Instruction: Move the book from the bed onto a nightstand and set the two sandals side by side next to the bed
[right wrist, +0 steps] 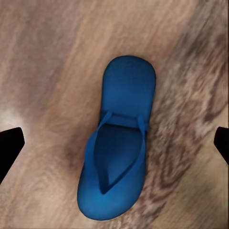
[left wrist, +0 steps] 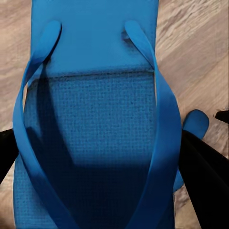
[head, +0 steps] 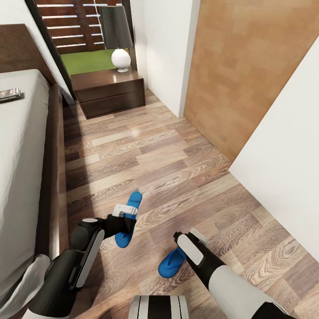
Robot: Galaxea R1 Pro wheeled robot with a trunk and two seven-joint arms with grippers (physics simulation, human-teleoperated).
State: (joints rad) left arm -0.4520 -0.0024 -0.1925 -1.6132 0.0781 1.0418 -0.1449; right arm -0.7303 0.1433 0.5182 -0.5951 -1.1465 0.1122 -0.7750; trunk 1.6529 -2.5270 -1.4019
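Bedroom scene on a wood-plank floor. Two flat bright blue sandals, the first held up off the floor and the second lying on it, are beside the large bed with a dark brown frame and light grey mattress. The left gripper straddles the first blue sandal, its black fingers touching both edges, apparently gripping it. The right gripper hovers wide open above the second blue sandal, fingers well apart. A thin dark paperback book rests on the mattress near the headboard. A glossy dark brown two-drawer nightstand carries a lamp.
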